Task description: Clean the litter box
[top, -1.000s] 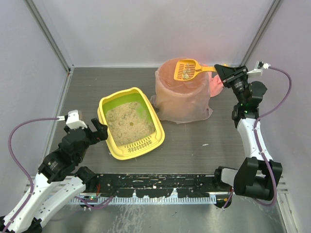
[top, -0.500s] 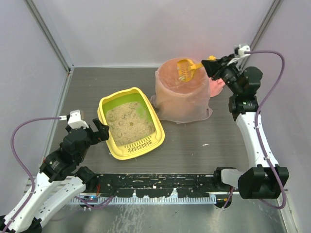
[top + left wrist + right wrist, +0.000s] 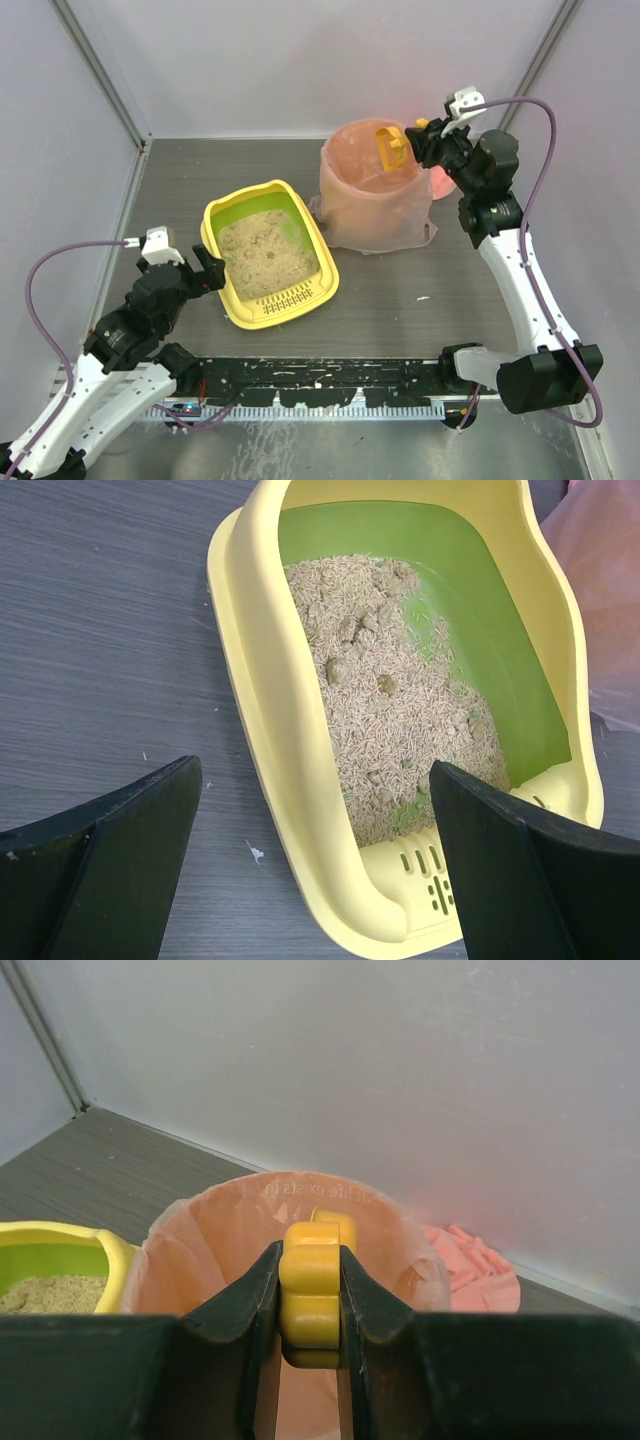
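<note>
- Litter box (image 3: 285, 305) — yellow tray, green inner wall — sits on the surface (image 3: 400, 285) left of centre, just beside the bin (image 3: 375, 215) lined with a pink bag. Beige litter with a few clumps lies inside.
- Left pincer (image 3: 210, 270): jaws spread wide, nothing held, at the box's left long rim (the rim lies between the jaws in the wrist view).
- Right pincer (image 3: 308, 1260): clamped on the handle of the orange scoop (image 3: 390, 148), whose head tilts down over the bin mouth.
</note>
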### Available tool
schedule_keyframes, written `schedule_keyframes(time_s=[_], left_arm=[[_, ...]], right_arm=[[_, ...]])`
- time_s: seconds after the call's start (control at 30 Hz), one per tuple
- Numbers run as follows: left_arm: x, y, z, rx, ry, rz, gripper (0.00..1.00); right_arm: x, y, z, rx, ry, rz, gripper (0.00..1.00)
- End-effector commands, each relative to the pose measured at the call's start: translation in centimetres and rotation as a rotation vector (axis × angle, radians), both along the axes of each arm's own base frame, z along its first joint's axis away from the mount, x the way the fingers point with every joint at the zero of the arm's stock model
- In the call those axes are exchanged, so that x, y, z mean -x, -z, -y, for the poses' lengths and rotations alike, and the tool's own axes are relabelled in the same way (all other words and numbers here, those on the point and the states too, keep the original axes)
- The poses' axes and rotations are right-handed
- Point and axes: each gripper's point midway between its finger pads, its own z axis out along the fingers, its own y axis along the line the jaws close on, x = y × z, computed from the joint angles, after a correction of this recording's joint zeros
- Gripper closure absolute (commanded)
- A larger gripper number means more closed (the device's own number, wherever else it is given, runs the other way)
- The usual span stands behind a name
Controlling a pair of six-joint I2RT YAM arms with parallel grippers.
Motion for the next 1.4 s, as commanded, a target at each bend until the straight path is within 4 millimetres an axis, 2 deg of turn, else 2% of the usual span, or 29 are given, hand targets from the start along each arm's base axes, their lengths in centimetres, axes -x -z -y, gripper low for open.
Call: schedule_keyframes(time_s=[0.0, 0.2, 0.37, 0.47, 0.6, 0.7, 0.93, 1.07, 1.2, 1.37], left_arm=[[-0.7, -0.5, 0.2, 0.003, -0.011, 0.022, 0.02], [-0.9, 0.0, 0.4, -0.005, -0.014, -0.006, 0.02], [-1.2, 0.3, 0.7, -0.020, -0.022, -0.050, 0.02], [-1.6, 0.3, 0.9, -0.028, -0.022, -0.065, 0.02], [-1.9, 0.6, 0.9, -0.044, -0.033, -0.086, 0.02], [-1.9, 0.9, 0.8, -0.036, -0.038, -0.096, 0.00], [-1.5, 0.8, 0.4, -0.027, -0.044, -0.085, 0.07], [-1.1, 0.5, -0.3, -0.039, -0.056, -0.072, 0.04], [-0.5, 0.1, -1.1, -0.039, -0.069, -0.049, 0.01], [0.4, -0.5, -1.9, -0.021, -0.083, -0.022, 0.01]], right_arm=[[1.6, -5.7, 1.5, -0.059, 0.085, 0.129, 0.99], [3.2, -8.1, 2.1, -0.209, 0.114, 0.121, 0.99], [4.7, -9.6, 1.0, -0.317, 0.053, 0.076, 0.99], [5.2, -9.4, -2.2, -0.322, -0.025, 0.005, 0.99], [6.6, -8.8, -7.8, -0.297, -0.094, -0.060, 0.99], [7.9, -7.8, -12.0, -0.275, -0.153, -0.107, 0.99], [9.0, -2.2, -20.4, -0.159, -0.220, -0.260, 0.99], [7.5, 2.0, -23.6, -0.015, -0.164, -0.328, 0.99], [5.9, 4.6, -26.0, 0.104, -0.126, -0.330, 0.99], [3.3, 7.2, -27.8, 0.243, -0.044, -0.326, 0.99]])
